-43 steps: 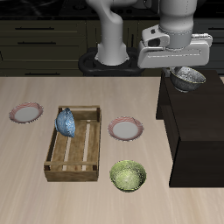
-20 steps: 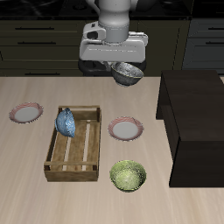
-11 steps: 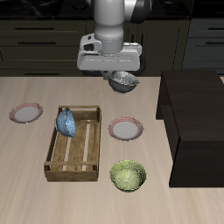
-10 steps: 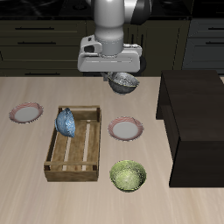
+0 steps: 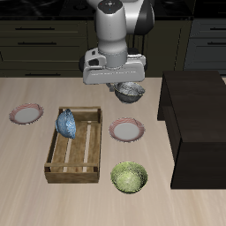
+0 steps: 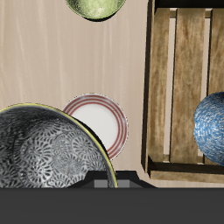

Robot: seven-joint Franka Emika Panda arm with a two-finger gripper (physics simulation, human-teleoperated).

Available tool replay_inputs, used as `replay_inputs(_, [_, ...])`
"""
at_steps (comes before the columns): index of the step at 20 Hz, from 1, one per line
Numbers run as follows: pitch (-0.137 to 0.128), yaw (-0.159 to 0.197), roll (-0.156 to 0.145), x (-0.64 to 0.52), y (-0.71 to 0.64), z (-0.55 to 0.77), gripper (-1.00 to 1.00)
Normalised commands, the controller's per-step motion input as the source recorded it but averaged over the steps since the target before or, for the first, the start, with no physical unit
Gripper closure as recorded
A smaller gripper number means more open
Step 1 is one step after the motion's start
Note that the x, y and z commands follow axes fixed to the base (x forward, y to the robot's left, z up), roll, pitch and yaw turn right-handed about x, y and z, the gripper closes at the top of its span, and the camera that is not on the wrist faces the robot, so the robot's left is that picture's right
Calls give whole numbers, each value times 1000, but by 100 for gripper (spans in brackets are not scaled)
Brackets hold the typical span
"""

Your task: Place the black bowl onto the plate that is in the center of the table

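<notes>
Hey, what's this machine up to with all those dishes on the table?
The robot arm's tool is carrying the black bowl in the air, above the table and a little behind the plate at the table's center. That plate is bare, so the bowl has not been set down yet. Nearby sit a wooden crate with a blue object in it, a green bowl and a second plate.

A simulated kitchen: dark drawer cabinets point(image 5: 40, 40) line the back wall behind a wooden table point(image 5: 35, 199) set with crockery.
</notes>
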Motion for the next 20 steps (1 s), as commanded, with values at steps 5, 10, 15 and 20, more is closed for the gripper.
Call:
replay_inputs(5, [17,-24,19,119,50,-202,100])
replay_inputs(10, [41,-23,6,185,-16,-336,100])
replay_inputs(15, [58,-23,-15,124,-28,-368,100])
replay_inputs(20, [52,2,7,-83,38,-308,100])
